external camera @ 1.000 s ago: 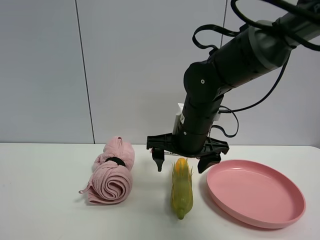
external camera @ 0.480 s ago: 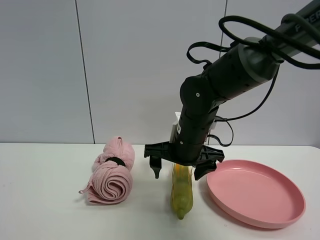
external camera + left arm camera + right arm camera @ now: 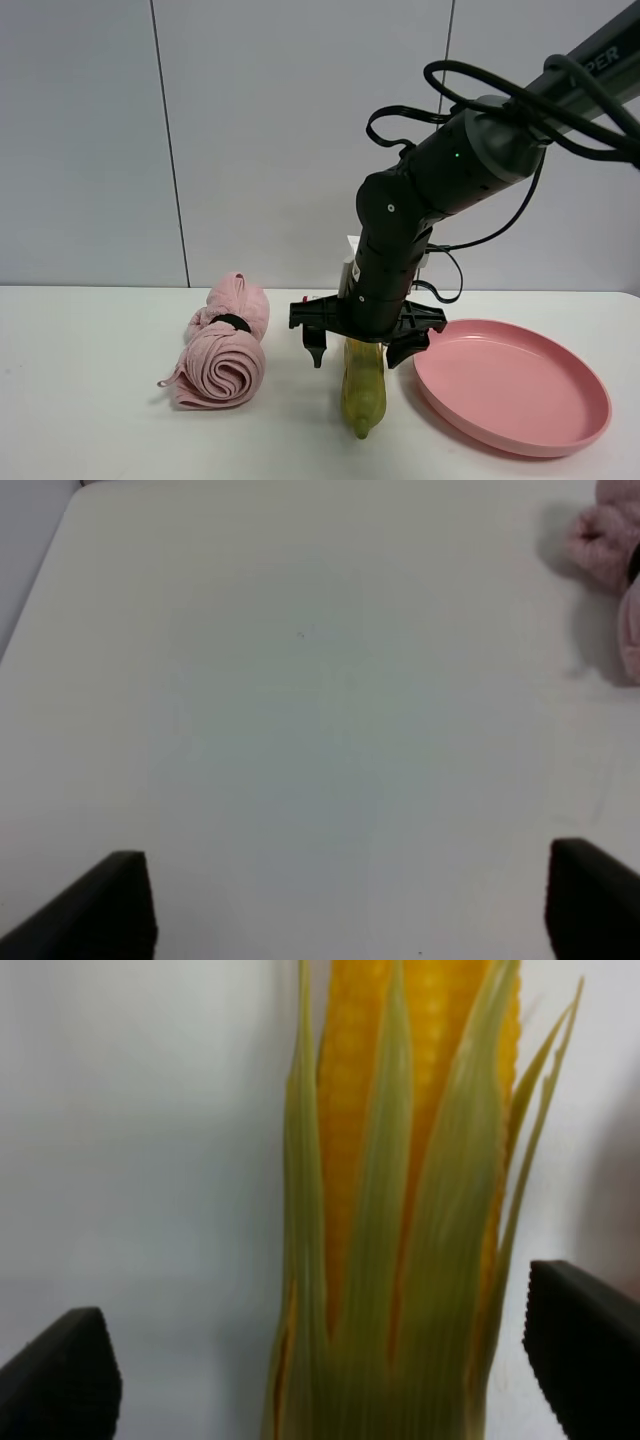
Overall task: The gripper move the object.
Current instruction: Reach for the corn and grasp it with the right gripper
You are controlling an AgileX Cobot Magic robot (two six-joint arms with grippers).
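Observation:
The toy corn cob (image 3: pixel 363 390) lies on the white table, green stem tip toward the front, its kernel end hidden under my right gripper. My right gripper (image 3: pixel 355 350) is open, lowered over the corn's far end, one finger on each side and apart from it. In the right wrist view the corn (image 3: pixel 410 1210) fills the middle, yellow-orange kernels between green husk leaves, with the dark fingertips (image 3: pixel 60 1380) at both lower corners. My left gripper (image 3: pixel 350 900) is open over bare table; it does not show in the exterior view.
A rolled pink towel (image 3: pixel 225 345) lies left of the corn; its edge also shows in the left wrist view (image 3: pixel 610 550). A pink plate (image 3: pixel 512 385) sits just right of the corn, close to the right finger. A grey wall stands behind the table.
My right gripper has come down and slightly left over the corn's kernel end, its fingers now straddling it. The corn, towel and plate have not moved.

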